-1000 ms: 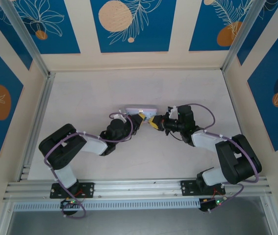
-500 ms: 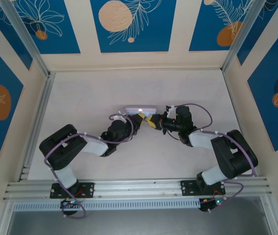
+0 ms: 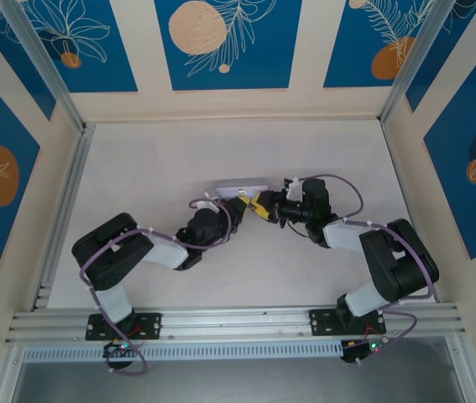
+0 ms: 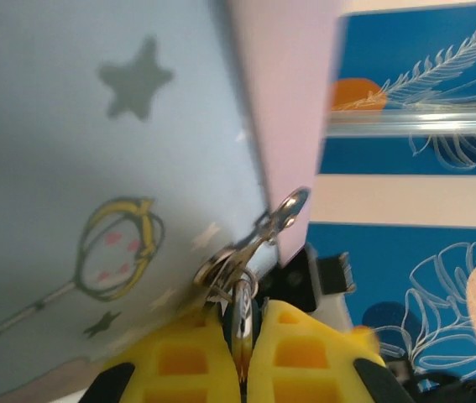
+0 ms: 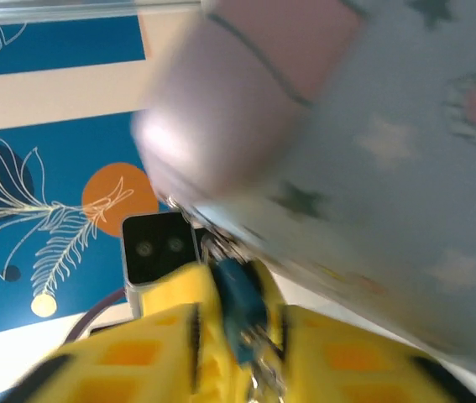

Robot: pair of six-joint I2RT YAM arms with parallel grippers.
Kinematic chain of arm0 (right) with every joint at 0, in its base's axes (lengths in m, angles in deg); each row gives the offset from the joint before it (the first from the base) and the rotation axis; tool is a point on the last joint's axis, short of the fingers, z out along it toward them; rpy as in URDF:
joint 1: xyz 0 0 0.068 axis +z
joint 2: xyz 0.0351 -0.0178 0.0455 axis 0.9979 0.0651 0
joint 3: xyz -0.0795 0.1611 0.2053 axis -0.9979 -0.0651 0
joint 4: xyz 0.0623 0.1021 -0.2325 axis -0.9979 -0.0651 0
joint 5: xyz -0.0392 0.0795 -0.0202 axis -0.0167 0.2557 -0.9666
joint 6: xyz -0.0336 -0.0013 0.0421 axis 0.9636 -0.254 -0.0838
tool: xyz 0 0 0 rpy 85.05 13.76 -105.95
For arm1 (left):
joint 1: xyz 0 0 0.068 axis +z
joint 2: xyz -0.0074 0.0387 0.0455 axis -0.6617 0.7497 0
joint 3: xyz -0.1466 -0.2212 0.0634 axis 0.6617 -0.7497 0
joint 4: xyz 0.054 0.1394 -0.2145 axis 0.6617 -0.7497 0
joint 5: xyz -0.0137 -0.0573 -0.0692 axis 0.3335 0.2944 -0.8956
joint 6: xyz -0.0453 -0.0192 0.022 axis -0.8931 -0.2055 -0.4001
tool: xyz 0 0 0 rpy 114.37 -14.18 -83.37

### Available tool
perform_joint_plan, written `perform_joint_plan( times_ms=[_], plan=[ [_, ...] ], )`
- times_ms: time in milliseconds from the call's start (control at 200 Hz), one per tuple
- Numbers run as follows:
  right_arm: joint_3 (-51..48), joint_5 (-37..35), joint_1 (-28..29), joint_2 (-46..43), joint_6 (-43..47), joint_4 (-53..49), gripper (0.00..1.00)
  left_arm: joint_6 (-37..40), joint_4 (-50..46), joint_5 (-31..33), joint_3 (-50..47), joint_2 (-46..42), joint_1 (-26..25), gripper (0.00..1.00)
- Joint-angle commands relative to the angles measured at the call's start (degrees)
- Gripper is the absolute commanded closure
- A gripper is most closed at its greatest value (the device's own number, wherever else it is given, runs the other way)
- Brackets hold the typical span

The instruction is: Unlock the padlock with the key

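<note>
The light-blue cartoon tin stands mid-table, and both grippers meet just below it. In the left wrist view my left gripper is shut on the thin dark bluish padlock, which hangs by a metal ring from the tin's hasp. The right wrist view shows the padlock as a blue block between yellow fingers. Blurred pale metal, the key, sits below it in my right gripper, which is opening. From above, the left gripper and right gripper nearly touch.
The tin's face looms close above my left fingers, and its pink end hangs over my right ones. Each wrist sees the other's black camera block. Open white table surrounds the tin, with aluminium rails at the left.
My right gripper has moved left and closer to the left gripper under the tin. The left arm has edged slightly right. The tin has barely shifted.
</note>
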Motion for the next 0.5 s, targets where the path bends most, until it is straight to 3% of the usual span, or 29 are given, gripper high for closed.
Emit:
perform_joint_plan(
  times_ms=[0,85,220,395,495],
  plan=[
    [2.63,2.0,-1.04,-2.87,6.25,-6.45,0.47,2.04,-1.37,-0.77,0.1,-0.13,-1.96,1.0],
    [2.73,1.84,-1.65,-7.1,12.2,-16.52,0.33,3.14,-2.69,0.57,-0.55,-0.36,-1.46,1.0],
    [2.26,-0.54,-2.19,-13.96,21.6,-32.98,0.2,4.17,-4.92,1.37,-0.53,-0.81,-1.0,1.0],
    [3.52,-7.8,-1.71,-18.78,32.4,-47.19,0.21,4.77,-7.47,0.29,0.44,-0.91,-0.48,1.0],
    [6.14,-13.52,1.01,-19.31,39.07,-52.7,0.3,4.77,-9.06,-0.31,0.85,-1.28,-0.34,1.0]
  ],
)
